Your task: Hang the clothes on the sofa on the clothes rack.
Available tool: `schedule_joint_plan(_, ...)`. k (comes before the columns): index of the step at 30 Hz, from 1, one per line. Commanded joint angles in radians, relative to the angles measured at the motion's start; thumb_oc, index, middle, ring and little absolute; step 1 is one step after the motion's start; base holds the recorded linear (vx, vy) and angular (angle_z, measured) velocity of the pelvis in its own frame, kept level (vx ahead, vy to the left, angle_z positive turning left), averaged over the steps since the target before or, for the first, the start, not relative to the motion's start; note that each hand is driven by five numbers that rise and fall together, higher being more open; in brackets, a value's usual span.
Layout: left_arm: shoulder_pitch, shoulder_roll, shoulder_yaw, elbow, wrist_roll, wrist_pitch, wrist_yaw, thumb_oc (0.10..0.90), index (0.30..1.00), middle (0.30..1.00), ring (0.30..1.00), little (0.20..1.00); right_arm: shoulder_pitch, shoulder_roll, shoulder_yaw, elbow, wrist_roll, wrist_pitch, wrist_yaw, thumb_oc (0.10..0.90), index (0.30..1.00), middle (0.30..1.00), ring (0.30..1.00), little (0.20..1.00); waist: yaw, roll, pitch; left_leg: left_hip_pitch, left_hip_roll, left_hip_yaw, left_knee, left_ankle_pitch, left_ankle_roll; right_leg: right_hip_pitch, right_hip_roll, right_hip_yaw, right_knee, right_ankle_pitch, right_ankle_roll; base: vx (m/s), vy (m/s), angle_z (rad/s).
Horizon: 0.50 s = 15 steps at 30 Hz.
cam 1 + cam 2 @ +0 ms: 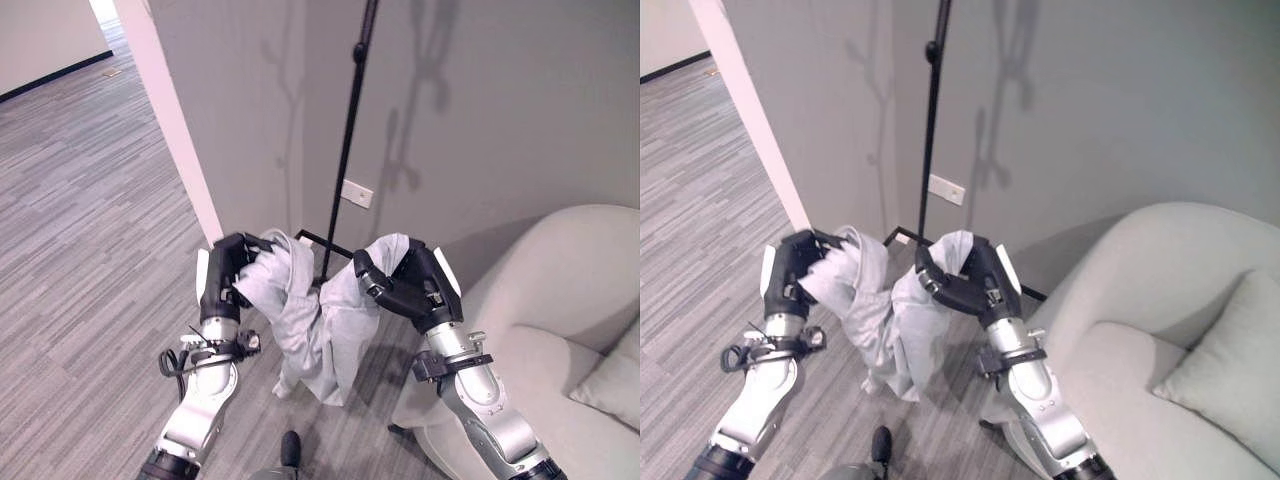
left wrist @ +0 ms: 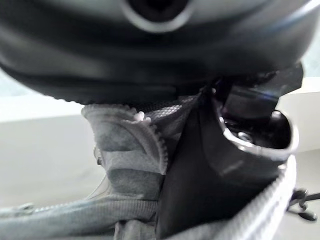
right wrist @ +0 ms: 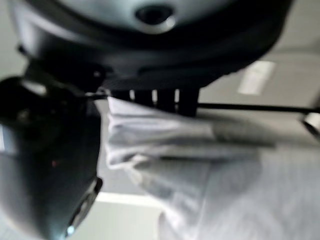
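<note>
A light grey zip-up garment hangs between my two hands above the floor. My left hand is shut on one top edge of it, and its wrist view shows the zipper edge of the garment pinched under the hand. My right hand is shut on the other top edge; the garment bunches under its fingers. The black clothes rack stands against the grey wall just behind the garment, its thin pole rising between my hands and its base bar on the floor.
A pale grey sofa with a cushion sits at the right. A white wall outlet is beside the rack pole. A white wall corner stands to the left, with wood-look floor stretching beyond it.
</note>
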Motion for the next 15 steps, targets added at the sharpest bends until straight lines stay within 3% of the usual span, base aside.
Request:
schedule_joint_plan(1,-0.125,0.036,0.064,-0.113,0.167,-0.103,0.148,0.4,0.3,0.3,0.3,0.3,-0.186,0.067,-0.072,-0.052,-0.136,-0.101,-0.151,0.4,0.3,0.3,0.3,0.3,0.016,0.009,-0.073,0.056,0.123,0.041,0.023,-0.132,-0.069,-0.02,-0.039,-0.052,-0.123,0.374,0.001,0.14,0.244,-0.25)
schedule_joint_plan(3,-0.161,0.038,0.083,-0.116,0.225,-0.096,0.177,0.4,0.3,0.3,0.3,0.3,-0.21,0.069,-0.09,-0.072,-0.19,-0.101,-0.173,0.4,0.3,0.3,0.3,0.3,0.003,0.019,-0.077,0.115,0.111,0.049,-0.014,-0.148,-0.064,-0.05,-0.039,-0.11,-0.091,0.343,-0.011,0.22,0.186,-0.36)
schedule_joint_plan(7,-0.229,0.05,0.11,-0.095,0.322,-0.087,0.195,0.4,0.3,0.3,0.3,0.3,-0.281,0.038,-0.136,-0.077,-0.252,-0.106,-0.201,0.4,0.3,0.3,0.3,0.3,-0.039,0.037,-0.09,0.188,0.108,0.018,-0.045,-0.18,-0.078,-0.124,0.102,-0.126,-0.225,0.182,-0.029,0.24,0.044,-0.06)
schedule_joint_plan(11,-0.363,0.053,0.115,-0.012,0.373,-0.067,0.249,0.4,0.3,0.3,0.3,0.3,-0.368,0.012,-0.145,-0.029,-0.289,-0.102,-0.243,0.4,0.3,0.3,0.3,0.3,-0.086,0.025,-0.075,0.259,0.091,-0.021,-0.049,-0.223,-0.088,-0.177,0.199,-0.053,-0.475,0.26,-0.006,0.26,-0.038,0.15)
schedule_joint_plan(15,-0.463,0.066,0.123,0.036,0.457,-0.033,0.301,0.4,0.3,0.3,0.3,0.3,-0.427,-0.022,-0.159,-0.009,-0.345,-0.088,-0.278,0.4,0.3,0.3,0.3,0.3,-0.108,0.018,-0.087,0.31,0.087,-0.04,-0.05,-0.261,-0.097,-0.169,0.213,-0.018,-0.541,0.31,-0.002,0.25,-0.058,0.52)
